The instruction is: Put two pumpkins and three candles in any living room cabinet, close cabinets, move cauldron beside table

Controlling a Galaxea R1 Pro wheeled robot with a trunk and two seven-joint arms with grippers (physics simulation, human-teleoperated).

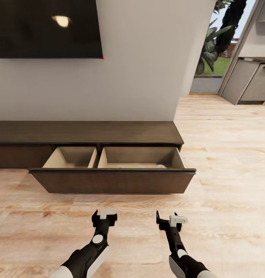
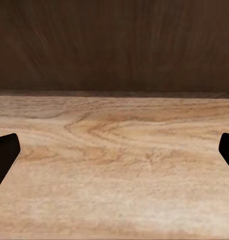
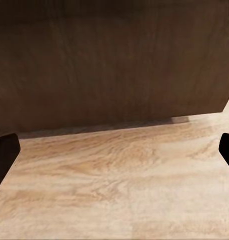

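Note:
The long, low dark-brown cabinet [image 1: 86, 132] stands against the wall with one wide drawer [image 1: 113, 180] pulled out. Its beige interior has two compartments. A pale rounded top, likely a candle [image 1: 161, 166], peeks over the drawer front in the right compartment's near right corner. My left gripper [image 1: 104, 214] and right gripper [image 1: 170, 218] hover low over the wood floor in front of the drawer, both open and empty. The wrist views face the dark drawer front [image 2: 114, 45] [image 3: 109, 60], with black fingertips [image 2: 4, 155] [image 3: 4, 155] spread at the edges. The pumpkins and the cauldron are out of view.
A dark TV screen [image 1: 47, 27] hangs on the wall above the cabinet. To the right, light wood floor [image 1: 225, 154] runs toward a glass door with plants [image 1: 213, 46] and grey kitchen units [image 1: 252, 81].

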